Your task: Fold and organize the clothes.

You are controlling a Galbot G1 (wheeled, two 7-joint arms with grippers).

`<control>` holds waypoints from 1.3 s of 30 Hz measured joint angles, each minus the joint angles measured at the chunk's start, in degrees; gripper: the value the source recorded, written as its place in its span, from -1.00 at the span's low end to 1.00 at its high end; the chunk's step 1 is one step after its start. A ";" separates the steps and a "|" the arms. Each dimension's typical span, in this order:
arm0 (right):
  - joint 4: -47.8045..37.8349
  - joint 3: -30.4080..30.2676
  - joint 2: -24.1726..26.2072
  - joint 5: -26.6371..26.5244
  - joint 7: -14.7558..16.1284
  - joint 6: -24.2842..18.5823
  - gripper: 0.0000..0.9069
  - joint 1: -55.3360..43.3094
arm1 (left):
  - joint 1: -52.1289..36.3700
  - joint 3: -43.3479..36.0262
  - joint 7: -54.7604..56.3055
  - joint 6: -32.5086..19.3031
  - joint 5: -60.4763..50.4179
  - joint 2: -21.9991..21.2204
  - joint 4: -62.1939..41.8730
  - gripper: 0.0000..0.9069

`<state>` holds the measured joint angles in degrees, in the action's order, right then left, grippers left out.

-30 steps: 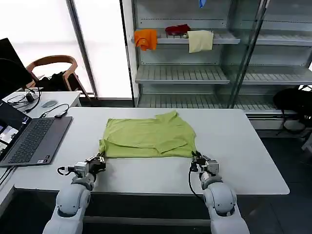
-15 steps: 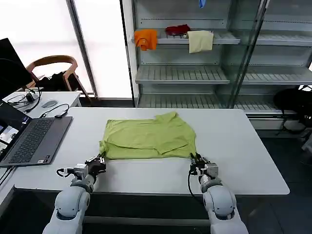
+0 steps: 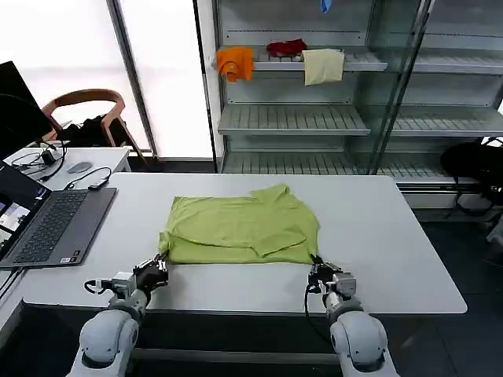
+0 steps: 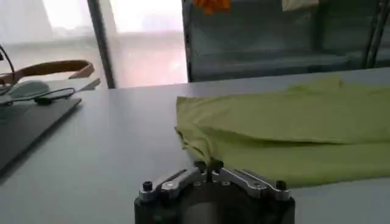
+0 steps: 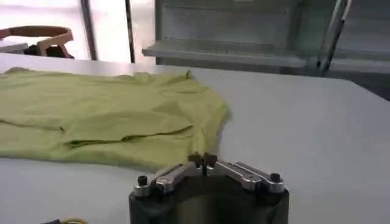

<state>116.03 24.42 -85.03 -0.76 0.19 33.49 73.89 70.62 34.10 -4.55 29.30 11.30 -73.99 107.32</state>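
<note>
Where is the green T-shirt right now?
The T-shirt lies mid-table in the head view, right of the laptop, its near corners by both grippers.

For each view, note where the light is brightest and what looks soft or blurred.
Head view: the windows behind the chair blow out white. Left wrist view: hazy, with the T-shirt soft. Right wrist view: the shelves are out of focus.

Both arms low and forward, left pincer (image 3: 159,268) and right pincer (image 3: 316,272) closed.

T-shirt (image 3: 240,228) lime yellow-green – plain; table (image 3: 393,236) white, laptop (image 3: 51,224) dk grey.
</note>
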 measured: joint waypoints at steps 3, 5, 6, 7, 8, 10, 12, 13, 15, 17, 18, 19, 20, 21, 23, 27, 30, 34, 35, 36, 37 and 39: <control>2.58 -0.30 0.23 0.37 -0.12 -0.04 -1.00 2.94 | 2.73 1.16 0.08 -0.12 0.81 0.38 2.02 -1.00; 4.07 -0.48 0.15 0.54 -0.23 -0.07 -1.00 4.81 | 4.80 1.82 0.21 -0.33 1.31 0.35 3.51 -1.00; 4.67 -0.49 0.08 0.60 -0.31 -0.09 -1.00 5.64 | 5.76 2.09 0.24 -0.42 1.45 0.27 4.16 -1.00; 5.15 -0.50 0.07 0.61 -0.31 -0.11 -1.00 6.40 | 6.91 2.31 0.40 -0.59 1.54 0.21 4.99 -0.98; 5.62 -0.50 0.07 0.62 -0.28 -0.12 1.00 7.20 | 7.87 2.47 0.53 -0.70 1.68 0.18 5.66 0.02; 6.22 -0.51 0.13 0.72 -0.13 -0.14 1.00 8.50 | 9.76 3.00 0.85 -0.83 1.84 0.05 6.96 1.00; 6.78 -0.60 0.25 0.96 0.05 -0.19 1.00 9.61 | 11.23 3.50 1.07 -0.85 2.04 0.09 7.90 1.00; 7.00 -0.62 0.19 1.09 0.19 -0.20 1.00 10.12 | 11.92 3.64 1.23 -0.85 2.14 0.11 8.35 1.00; 7.63 -0.62 0.18 1.30 0.44 -0.24 1.00 11.10 | 13.24 3.73 1.62 -0.89 2.18 0.05 9.25 1.00; 8.29 -0.63 0.17 1.30 0.50 -0.31 1.00 11.85 | 14.39 3.71 2.11 -1.15 2.18 -0.16 10.09 1.00; 8.58 -0.60 0.12 1.29 0.51 -0.33 1.00 12.07 | 14.91 3.66 2.51 -1.34 2.16 -0.29 10.47 1.00; 8.89 -0.55 0.02 1.28 0.50 -0.36 1.00 12.23 | 15.41 3.60 2.88 -1.54 2.13 -0.37 10.85 1.00; 9.25 -0.47 -0.11 1.27 0.50 -0.37 1.00 12.36 | 15.86 3.58 3.30 -1.75 2.12 -0.48 11.22 1.00; 9.59 -0.36 -0.27 1.21 0.48 -0.37 1.00 12.41 | 16.13 3.61 3.71 -1.93 2.13 -0.60 11.56 1.00; 10.43 -0.11 -0.40 0.94 0.49 -0.34 1.00 12.27 | 16.48 3.85 4.49 -2.46 2.22 -0.80 12.25 1.00; 11.43 -0.16 -0.41 0.78 0.25 -0.06 1.00 10.67 | 16.47 4.72 5.25 -3.52 2.73 -1.14 13.18 1.00; 11.18 -0.55 -0.30 0.47 0.01 0.11 1.00 7.76 | 15.46 5.65 5.34 -3.55 3.39 -0.89 13.35 1.00; 8.02 -1.33 -0.59 -0.17 -0.12 0.34 1.00 2.11 | 11.90 5.84 4.95 -2.28 5.04 -0.03 12.73 1.00; 6.75 -1.59 -0.72 -0.38 -0.22 0.38 1.00 0.41 | 10.73 5.76 4.78 -1.81 5.44 0.24 12.31 1.00; 5.20 -1.89 -0.91 -0.59 -0.23 0.39 1.00 -1.65 | 9.44 5.58 4.67 -1.37 5.85 0.55 11.76 1.00; 3.64 -2.09 -1.06 -0.81 -0.23 0.40 1.00 -3.48 | 7.85 5.34 4.49 -0.88 6.29 0.93 11.03 1.00; -0.02 -2.37 -1.49 -1.42 -0.27 0.41 1.00 -7.55 | 4.85 4.69 4.22 -0.11 7.04 1.64 9.48 1.00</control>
<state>116.00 22.05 -86.52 -2.18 -0.08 33.91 66.34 75.46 38.80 -0.33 29.20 18.34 -72.35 116.80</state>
